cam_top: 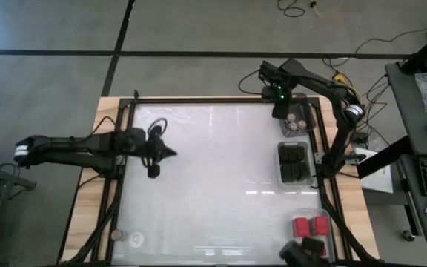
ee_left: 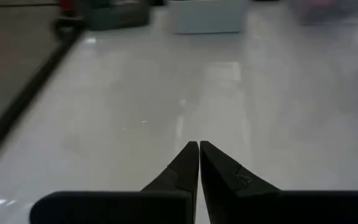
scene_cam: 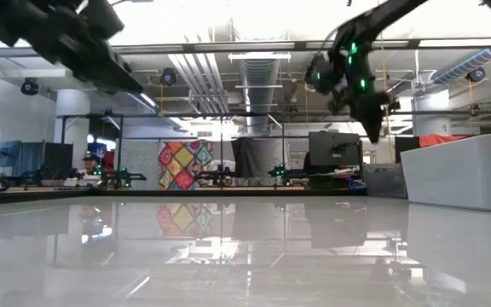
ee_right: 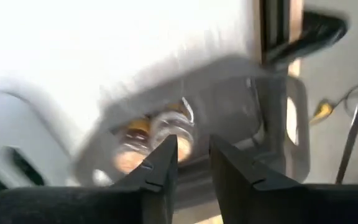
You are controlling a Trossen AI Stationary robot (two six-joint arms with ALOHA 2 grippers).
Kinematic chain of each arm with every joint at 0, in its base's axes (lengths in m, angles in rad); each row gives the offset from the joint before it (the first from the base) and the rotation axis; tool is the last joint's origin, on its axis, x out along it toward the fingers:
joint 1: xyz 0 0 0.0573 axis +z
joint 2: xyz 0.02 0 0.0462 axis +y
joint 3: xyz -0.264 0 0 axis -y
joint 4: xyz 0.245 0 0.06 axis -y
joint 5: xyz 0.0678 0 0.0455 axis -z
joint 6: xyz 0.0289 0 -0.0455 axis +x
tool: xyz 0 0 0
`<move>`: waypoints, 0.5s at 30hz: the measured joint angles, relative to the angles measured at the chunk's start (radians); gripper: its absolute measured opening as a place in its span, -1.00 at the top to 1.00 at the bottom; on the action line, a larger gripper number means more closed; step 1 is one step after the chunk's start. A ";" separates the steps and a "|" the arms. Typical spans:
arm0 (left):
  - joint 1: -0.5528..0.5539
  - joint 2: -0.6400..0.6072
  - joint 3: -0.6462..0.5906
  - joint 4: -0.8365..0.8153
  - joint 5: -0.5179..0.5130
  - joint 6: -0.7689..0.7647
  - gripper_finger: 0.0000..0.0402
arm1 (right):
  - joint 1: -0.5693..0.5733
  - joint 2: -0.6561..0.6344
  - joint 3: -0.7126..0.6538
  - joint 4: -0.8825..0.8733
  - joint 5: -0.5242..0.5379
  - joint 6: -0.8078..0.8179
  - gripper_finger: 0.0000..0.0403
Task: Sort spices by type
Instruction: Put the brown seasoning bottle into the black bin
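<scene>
On the left side of the worktop (cam_top: 213, 185), the left tool (cam_top: 170, 153) hangs above the white surface with its two fingers pressed together to a point, holding nothing. Near the front left corner of the worktop there are two tiny round jars (cam_top: 125, 236), just beside each other and outside any tray.

Along the right edge stand three clear trays in a row. The far tray (cam_top: 308, 117) holds more round jars with brownish tops (cam_top: 298, 124). The right tool (cam_top: 282, 110) is over the left end of this tray. In the right wrist view its fingers (ee_right: 160, 163) stand a little apart — a narrow gap with nothing gripped between them — and two jars are seen blurred just beyond the fingertips, inside the tray.

The middle tray (cam_top: 279, 165) holds the dark grey blocks (cam_top: 295, 162), stacked close together. The near tray (cam_top: 329, 236) holds the red blocks (cam_top: 310, 225); a dark object (cam_top: 302, 252) covers part of its front end, and I cannot tell what it is.

In the low view both arms are up above the surface, the right tool (scene_cam: 373, 128) pointing down.
</scene>
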 joint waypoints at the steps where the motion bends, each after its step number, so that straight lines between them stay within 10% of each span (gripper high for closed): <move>1: -0.033 0.001 0.010 -0.017 0.002 -0.011 1.00 | 0.019 -0.023 0.002 0.003 -0.014 0.013 0.58; 15: -0.638 0.184 0.223 -0.258 -0.124 -0.609 1.00 | 0.510 -0.240 -0.040 0.334 -0.162 0.244 0.58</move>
